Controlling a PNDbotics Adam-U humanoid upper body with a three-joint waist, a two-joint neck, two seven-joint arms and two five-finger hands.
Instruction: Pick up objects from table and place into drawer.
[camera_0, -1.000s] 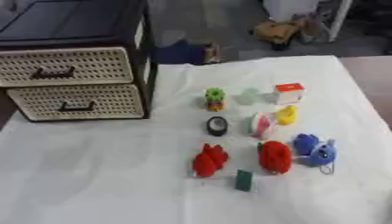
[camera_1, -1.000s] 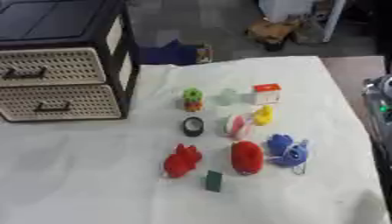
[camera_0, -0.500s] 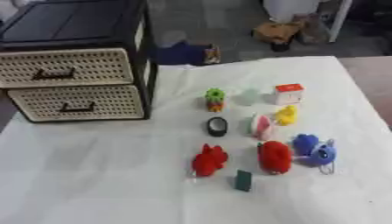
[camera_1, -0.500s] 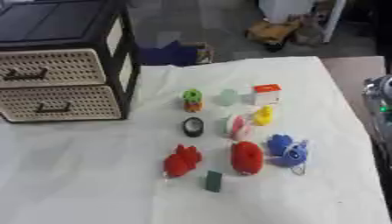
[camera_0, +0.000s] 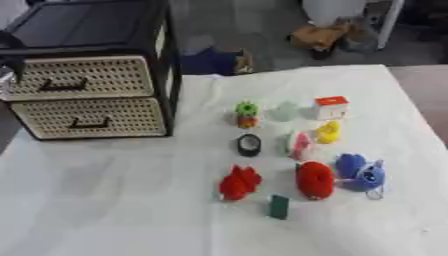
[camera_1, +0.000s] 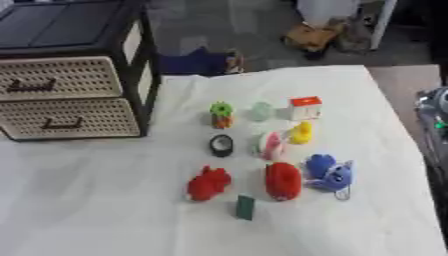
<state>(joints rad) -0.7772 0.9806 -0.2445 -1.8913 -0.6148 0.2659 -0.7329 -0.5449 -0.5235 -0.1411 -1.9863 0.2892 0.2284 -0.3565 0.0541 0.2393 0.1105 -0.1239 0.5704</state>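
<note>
My right hand (camera_1: 435, 107) shows only as a dark and silver shape at the right edge of the right eye view, beside the desk (camera_0: 114, 200); I cannot tell how its fingers stand. At the left edge of the left eye view, against the drawer unit (camera_0: 92, 75), there is a dark bit that may be my left hand (camera_0: 9, 62); I cannot tell its state either.

Both drawers are shut, the upper drawer (camera_0: 83, 77) above the lower drawer (camera_0: 92, 117), at the far left of the desk.

The toys lie in a cluster in the middle, well apart from both hands. Nearest my right hand is the blue plush, then the white and red box (camera_1: 304, 107) and the yellow duck (camera_1: 301, 133). Further left sit the big red toy (camera_0: 315, 180), the red figure (camera_0: 238, 182), the green block (camera_0: 278, 207), the black ring (camera_0: 249, 145), the pink and white toy (camera_0: 297, 145), the green and orange toy (camera_0: 247, 114) and a pale round thing (camera_0: 285, 111).
</note>
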